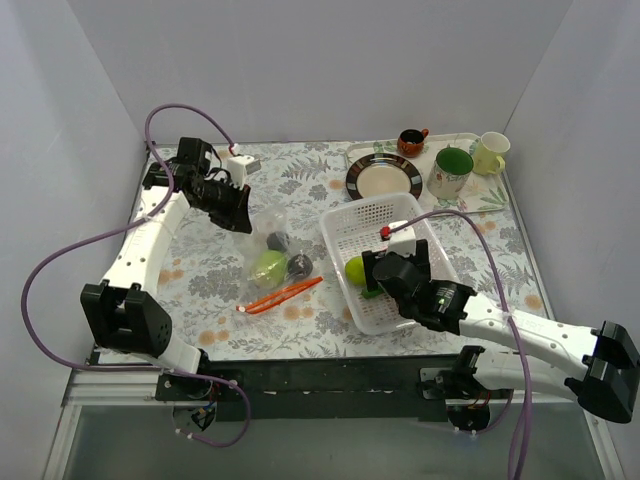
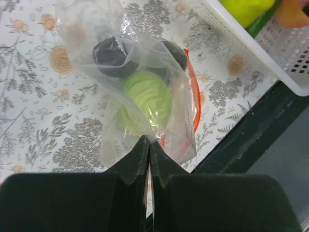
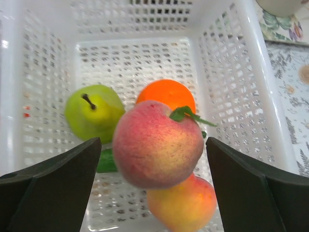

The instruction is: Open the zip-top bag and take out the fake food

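The clear zip-top bag [image 1: 262, 240] hangs from my left gripper [image 1: 235, 210], which is shut on a fold of its plastic [image 2: 149, 142]. Inside are a lime-green cabbage [image 2: 145, 102] and two dark pieces [image 2: 112, 57]. Its orange-red zip strip [image 1: 282, 294] lies on the table at the low end. My right gripper [image 3: 153, 140] is open over the white mesh basket [image 3: 231, 96]. A pink-red peach [image 3: 158, 145] sits between the fingers, touching neither. Beneath it lie another peach [image 3: 186, 205], an orange ball [image 3: 166, 94], a lime-green pear [image 3: 94, 112] and a dark green piece [image 3: 106, 162].
A brown-rimmed plate [image 1: 384, 178], a green-lined mug [image 1: 451, 171], a yellow cup [image 1: 490, 152] and a small brown cup [image 1: 412, 140] stand at the back right. A small white block [image 1: 240, 163] sits behind the left gripper. The table's front edge is dark [image 2: 251, 140].
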`<state>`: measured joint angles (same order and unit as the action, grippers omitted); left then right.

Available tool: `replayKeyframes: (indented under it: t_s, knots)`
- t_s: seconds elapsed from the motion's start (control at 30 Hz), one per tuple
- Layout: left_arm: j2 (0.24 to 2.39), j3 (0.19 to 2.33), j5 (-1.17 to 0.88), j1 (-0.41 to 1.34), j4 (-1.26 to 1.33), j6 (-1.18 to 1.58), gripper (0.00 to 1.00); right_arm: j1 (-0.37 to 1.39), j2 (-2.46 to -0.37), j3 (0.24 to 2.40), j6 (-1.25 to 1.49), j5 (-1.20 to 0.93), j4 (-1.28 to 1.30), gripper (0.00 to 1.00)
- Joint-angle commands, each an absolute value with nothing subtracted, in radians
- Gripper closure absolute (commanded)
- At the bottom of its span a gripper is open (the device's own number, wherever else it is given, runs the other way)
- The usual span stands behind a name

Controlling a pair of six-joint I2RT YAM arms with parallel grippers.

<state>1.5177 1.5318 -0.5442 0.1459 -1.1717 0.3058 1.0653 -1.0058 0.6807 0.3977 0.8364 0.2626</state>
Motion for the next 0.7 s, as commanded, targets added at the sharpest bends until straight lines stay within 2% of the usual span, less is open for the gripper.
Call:
replayKeyframes:
  t_s: [0.0,0.17,0.27,0.47,0.67]
  knots:
    - [1.445,1.476,-0.658,0.144,-1.27,0.239,1.0,1.043,-1.008,0.663,0.454,0.887,0.341,0.02]
    - [1.424,1.414,-0.663,0.144,-1.256,0.235,1.0,1.06,-1.045,0.75,0.379,0.847,0.324,0.02]
    - [1.411,1.375,-0.628,0.143,-1.223,0.248,1.0,1.132,-1.054,0.808,0.316,0.854,0.285,0.02]
    - [1.382,1.212,-0.367,0.144,-1.031,0.281,1.0,1.328,-1.11,0.897,0.247,0.908,0.261,0.02]
    - [1.442,1.092,-0.181,0.144,-0.881,0.265,1.0,1.454,-1.257,0.882,0.219,0.787,0.132,0.02]
